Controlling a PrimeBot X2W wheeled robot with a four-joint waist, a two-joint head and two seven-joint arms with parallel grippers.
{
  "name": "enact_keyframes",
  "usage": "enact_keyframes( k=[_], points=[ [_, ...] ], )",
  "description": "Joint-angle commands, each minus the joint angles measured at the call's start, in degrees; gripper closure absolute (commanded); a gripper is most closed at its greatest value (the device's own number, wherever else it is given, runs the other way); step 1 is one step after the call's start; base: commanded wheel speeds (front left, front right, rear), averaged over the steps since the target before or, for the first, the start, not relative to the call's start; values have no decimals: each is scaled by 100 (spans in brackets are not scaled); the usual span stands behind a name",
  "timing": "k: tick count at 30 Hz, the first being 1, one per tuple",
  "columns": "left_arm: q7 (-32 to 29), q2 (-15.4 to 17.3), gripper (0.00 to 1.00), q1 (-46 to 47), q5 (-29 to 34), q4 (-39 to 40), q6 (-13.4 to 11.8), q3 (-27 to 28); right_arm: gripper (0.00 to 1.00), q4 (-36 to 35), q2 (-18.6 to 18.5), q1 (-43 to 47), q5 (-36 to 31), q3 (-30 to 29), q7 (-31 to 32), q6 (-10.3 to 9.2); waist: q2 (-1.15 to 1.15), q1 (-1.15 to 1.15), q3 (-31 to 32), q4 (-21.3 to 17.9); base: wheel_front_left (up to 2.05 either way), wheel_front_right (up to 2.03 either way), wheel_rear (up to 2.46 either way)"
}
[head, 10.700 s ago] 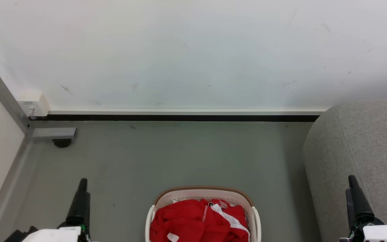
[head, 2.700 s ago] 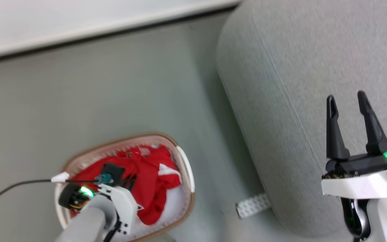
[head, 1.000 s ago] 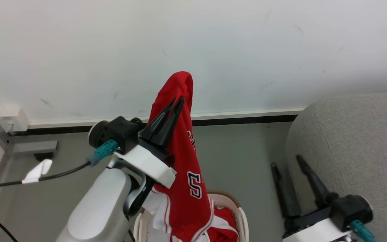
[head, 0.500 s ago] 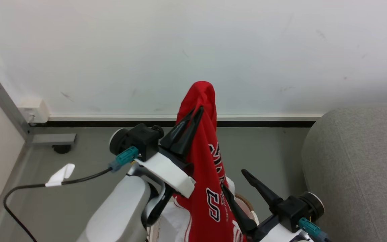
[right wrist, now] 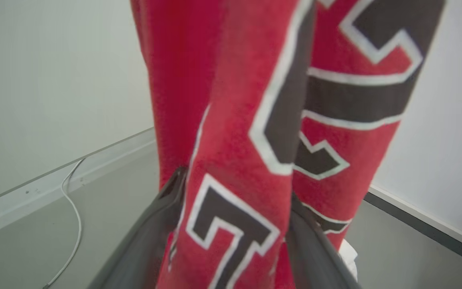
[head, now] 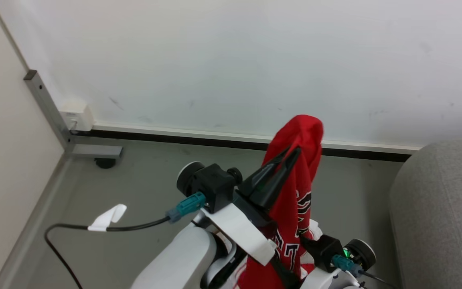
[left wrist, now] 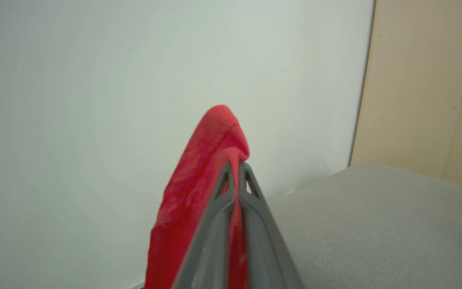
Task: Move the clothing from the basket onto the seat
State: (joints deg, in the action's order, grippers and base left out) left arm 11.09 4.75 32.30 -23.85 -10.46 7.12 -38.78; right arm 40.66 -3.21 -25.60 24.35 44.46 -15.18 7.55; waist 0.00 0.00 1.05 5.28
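Plain white wall (head: pixel 215 60), grey floor (head: pixel 134 200). Left claw (head: pixel 293 151) pinches the jersey (head: pixel 301 180) up high, near the seat (head: pixel 443 212); right claw (right wrist: pixel 233 192) spread around its hanging middle. Soft, light, floppy, so grab bunched fabric.

Your left pincer (head: pixel 293 152) reaches up and to the right from the pale forearm (head: pixel 175 261), its two dark fingers pressed together on a fold of the red jersey (head: pixel 301 180). The cloth bunches above the fingertips and hangs straight down past the wrist, black white-edged lettering showing on the lower part. Low at the bottom edge you find the right pincer (head: pixel 301 257) against the hanging cloth, its fingers largely hidden by it. The grey seat (head: pixel 439 212) sits at the right, apart from the jersey. A black cable (head: pixel 66 228) with a white tag hangs above the floor (head: pixel 142 180).
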Motion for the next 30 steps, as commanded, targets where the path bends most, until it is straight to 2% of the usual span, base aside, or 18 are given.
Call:
enact_keyframes(
  k=[1,3,4,6,7,25,30],
  points=[
    [-43,-13,100,-76,-96,120,18,-33,0,127,12,-141,100,53,4,-12,0,0,-7,85,0,0,0],
    [-86,-30,100,-73,-115,231,8,-85,0,240,15,-204,203,47,5,-12,0,0,-11,153,0,0,0],
    [-103,-32,100,-77,-135,274,3,-97,17,298,19,-218,240,32,5,-12,0,0,-9,178,0,0,0],
    [-119,-19,100,-85,-152,335,-13,-104,98,363,25,-261,283,-7,5,-12,0,0,-8,223,0,0,0],
    [-123,-6,100,-94,-164,356,-27,-101,100,368,27,-264,321,-44,5,-12,0,0,-6,239,0,0,0],
    [-53,196,100,-130,-254,329,-195,58,100,180,30,-92,446,-361,4,-12,0,0,-6,156,0,0,0],
    [-53,282,100,-145,-265,227,-236,99,100,-28,29,-19,352,-668,4,-12,0,0,-19,102,0,0,0]
  ],
)
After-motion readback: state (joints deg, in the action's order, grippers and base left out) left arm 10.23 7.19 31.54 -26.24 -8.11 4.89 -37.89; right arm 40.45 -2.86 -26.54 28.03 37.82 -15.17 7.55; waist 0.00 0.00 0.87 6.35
